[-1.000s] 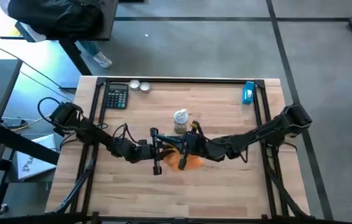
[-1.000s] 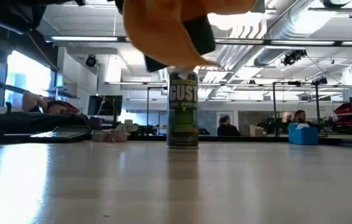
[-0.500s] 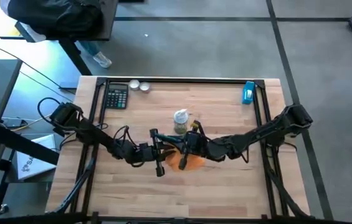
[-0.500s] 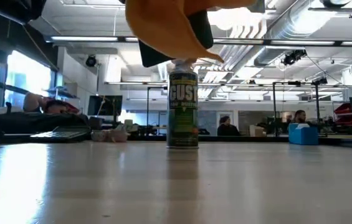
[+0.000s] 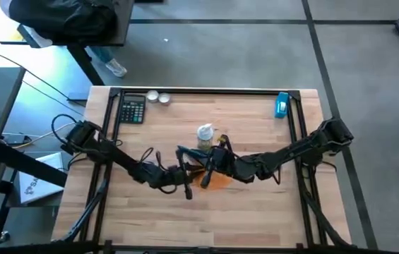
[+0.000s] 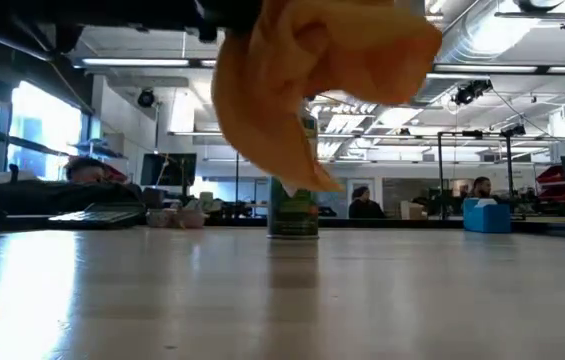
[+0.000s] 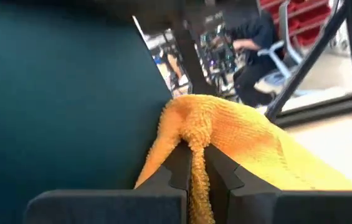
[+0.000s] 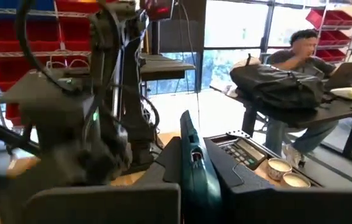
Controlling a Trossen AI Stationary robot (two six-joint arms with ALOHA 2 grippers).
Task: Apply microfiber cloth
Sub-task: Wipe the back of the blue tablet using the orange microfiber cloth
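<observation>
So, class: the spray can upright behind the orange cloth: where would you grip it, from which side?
Grip the spray can round its cylindrical body, fingers either side; it stands upright, so a level approach suits. Probably come from the side away from the arms: the left gripper, shut on the microfiber cloth, and the right gripper, holding a teal device, crowd the other.

Bunched orange microfiber cloth [image 6: 307, 85], airborne

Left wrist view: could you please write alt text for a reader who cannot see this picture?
The left gripper is shut on a fold of the bright orange microfiber cloth, which bunches up above its two dark fingers. A dark teal flat surface lies close beside the cloth. A seated person shows in the room beyond.
</observation>
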